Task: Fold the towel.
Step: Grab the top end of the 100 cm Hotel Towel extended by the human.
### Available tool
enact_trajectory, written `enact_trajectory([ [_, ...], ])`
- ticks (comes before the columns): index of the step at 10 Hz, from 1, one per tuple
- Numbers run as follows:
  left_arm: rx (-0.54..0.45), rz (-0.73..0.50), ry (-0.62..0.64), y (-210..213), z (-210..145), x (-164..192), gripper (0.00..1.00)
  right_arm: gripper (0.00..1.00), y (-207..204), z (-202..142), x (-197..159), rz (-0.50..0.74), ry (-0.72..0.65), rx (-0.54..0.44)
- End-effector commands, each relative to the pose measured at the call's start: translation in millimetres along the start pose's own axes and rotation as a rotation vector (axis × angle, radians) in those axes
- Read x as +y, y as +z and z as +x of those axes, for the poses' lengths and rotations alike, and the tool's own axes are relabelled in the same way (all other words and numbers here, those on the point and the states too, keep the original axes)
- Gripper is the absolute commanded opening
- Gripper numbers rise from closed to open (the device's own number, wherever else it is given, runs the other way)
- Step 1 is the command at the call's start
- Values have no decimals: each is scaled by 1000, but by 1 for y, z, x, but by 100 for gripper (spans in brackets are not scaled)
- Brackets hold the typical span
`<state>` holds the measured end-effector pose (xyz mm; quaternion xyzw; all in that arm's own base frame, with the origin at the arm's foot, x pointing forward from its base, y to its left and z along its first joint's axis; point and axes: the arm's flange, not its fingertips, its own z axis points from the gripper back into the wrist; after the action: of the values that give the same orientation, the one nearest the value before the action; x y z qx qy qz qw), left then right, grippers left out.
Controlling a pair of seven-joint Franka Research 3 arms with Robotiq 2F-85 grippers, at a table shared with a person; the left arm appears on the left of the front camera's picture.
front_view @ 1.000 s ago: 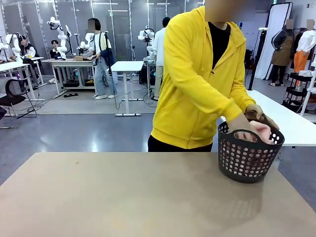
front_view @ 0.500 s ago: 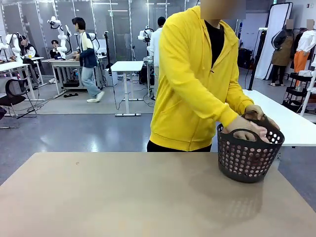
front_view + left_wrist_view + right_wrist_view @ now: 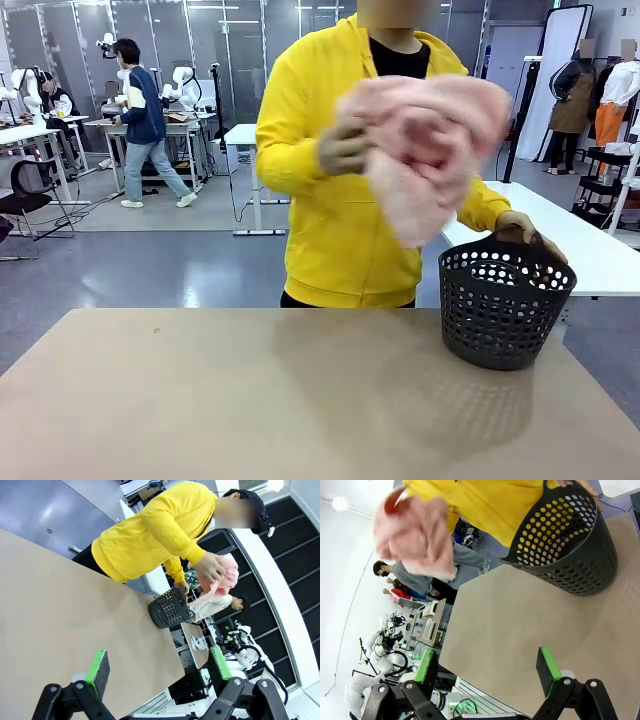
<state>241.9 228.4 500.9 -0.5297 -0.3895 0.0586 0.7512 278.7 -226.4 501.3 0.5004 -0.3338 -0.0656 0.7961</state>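
Observation:
A person in a yellow hoodie holds the light pink towel (image 3: 425, 145) bunched up in one hand at chest height, above the far right of the table; it appears as a pink bundle in the left wrist view (image 3: 220, 577) and the right wrist view (image 3: 417, 532). The person's other hand rests on the rim of the black perforated basket (image 3: 503, 305). My left gripper (image 3: 159, 667) stands open above the bare table, far from the towel. My right gripper (image 3: 487, 667) is open too, with nothing between its green pads.
The basket (image 3: 570, 540) stands at the table's far right, near the edge. The tan table (image 3: 250, 400) stretches wide in front of it. A white table (image 3: 590, 250) stands behind the basket, and other people move about in the background.
The person has lifted the towel out of the basket and raised it to chest height. One hand stays on the basket rim. My grippers have kept still.

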Motion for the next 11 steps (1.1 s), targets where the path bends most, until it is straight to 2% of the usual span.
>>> enact_trajectory([
  [1,-7,-17,-5,1,4,-1,100,100,1,3,1,12,1,-10],
  [11,-7,-17,-5,1,4,-1,100,100,1,3,1,12,1,-10],
])
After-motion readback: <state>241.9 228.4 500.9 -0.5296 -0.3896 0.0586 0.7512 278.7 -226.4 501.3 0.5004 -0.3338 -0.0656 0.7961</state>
